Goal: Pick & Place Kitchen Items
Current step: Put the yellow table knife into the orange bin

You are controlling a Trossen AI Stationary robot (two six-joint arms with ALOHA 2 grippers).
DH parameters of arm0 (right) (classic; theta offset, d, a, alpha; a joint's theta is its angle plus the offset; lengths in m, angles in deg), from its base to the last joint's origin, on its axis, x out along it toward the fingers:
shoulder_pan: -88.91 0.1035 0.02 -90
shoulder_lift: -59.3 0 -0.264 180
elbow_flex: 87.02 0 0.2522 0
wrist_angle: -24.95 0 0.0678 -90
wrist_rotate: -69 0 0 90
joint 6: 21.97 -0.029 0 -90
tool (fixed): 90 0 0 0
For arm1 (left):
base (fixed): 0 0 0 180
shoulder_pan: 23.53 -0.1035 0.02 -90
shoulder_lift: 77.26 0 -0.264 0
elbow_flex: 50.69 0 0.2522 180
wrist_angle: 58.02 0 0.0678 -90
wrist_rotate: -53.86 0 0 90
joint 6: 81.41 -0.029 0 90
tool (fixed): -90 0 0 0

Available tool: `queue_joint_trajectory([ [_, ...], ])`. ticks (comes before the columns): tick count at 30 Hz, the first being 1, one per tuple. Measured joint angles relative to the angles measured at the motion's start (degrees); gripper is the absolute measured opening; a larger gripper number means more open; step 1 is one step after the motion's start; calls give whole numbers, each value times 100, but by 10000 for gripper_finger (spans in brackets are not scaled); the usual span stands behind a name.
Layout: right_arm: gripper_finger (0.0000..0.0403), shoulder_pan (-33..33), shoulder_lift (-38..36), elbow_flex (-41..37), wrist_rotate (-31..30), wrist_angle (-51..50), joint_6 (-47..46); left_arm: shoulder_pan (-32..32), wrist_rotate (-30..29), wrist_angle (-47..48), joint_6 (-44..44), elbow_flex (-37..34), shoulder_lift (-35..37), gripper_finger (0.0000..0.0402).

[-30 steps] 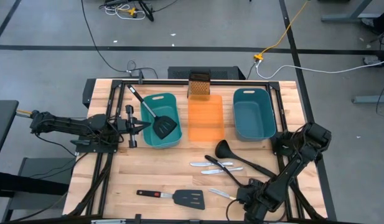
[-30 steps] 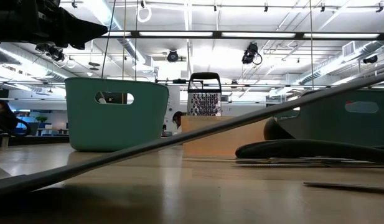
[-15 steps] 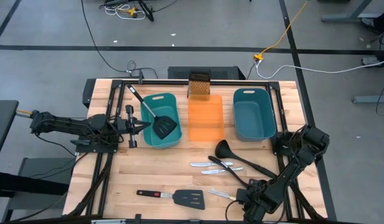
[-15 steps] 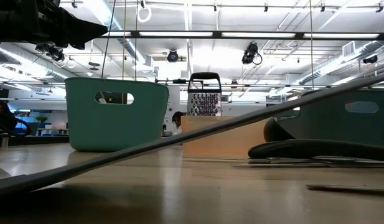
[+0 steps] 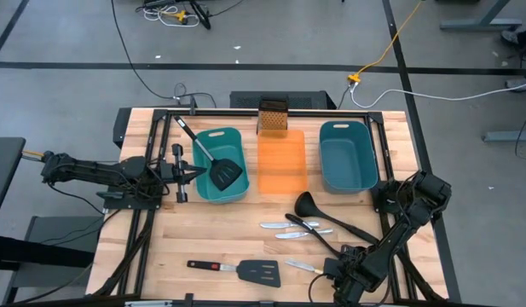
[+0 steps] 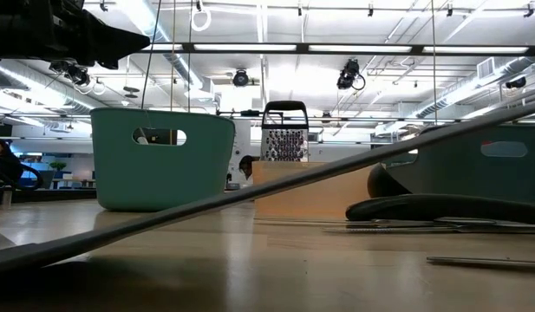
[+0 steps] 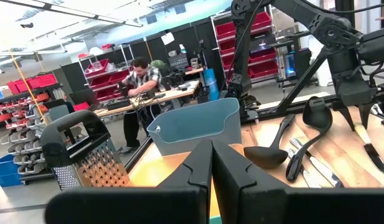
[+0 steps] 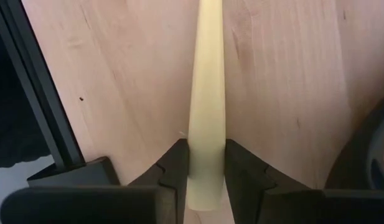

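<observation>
The small yellow-handled knife [image 5: 307, 266] lies flat on the table near its front edge, and my right gripper [image 5: 332, 273] stands over its handle, shut on it. To the left of it lies a black slotted spatula with a red-marked handle [image 5: 239, 270]. Two silver table knives [image 5: 288, 228] and two black ladles [image 5: 324, 220] lie behind it. Another black spatula [image 5: 218, 167] leans in the left teal tub. My left gripper [image 5: 179, 162] hovers shut and holding nothing at the table's left. My right gripper pinches the knife's pale yellow handle [image 8: 206, 134] between its two fingers [image 8: 177, 163], one on each long side. The fingers come steeply from above and lie across the handle. The knife lies flat on the wood.
Two teal tubs [image 5: 237, 189] [image 5: 346, 155] flank an orange tray [image 5: 281, 165] at the back, with a box grater [image 5: 273, 115] behind the tray. A black frame rail [image 8: 45, 118] runs close beside the knife at the table's near edge.
In the low view the dark ladle at the right has slid a little toward the right along the table. My left arm has kept still.
</observation>
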Motion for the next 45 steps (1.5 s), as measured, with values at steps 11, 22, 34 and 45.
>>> queue_joint_trajectory([
  [11, 84, -118, -585, -12, -598, -49, 353, 0, 0, 0, -2, 0, 0, 16],
  [22, 84, -1268, -721, 628, -507, 190, 3285, 2, -2, 2, -45, 0, 0, 16],
  [34, 84, -2988, -1081, 2029, -18, 597, 6977, 2, -2, 2, -66, 0, 0, 16],
  [45, 84, -3982, -2919, 1568, 686, 1866, 8053, 1, 0, 88, -51, 0, 0, 16],
])
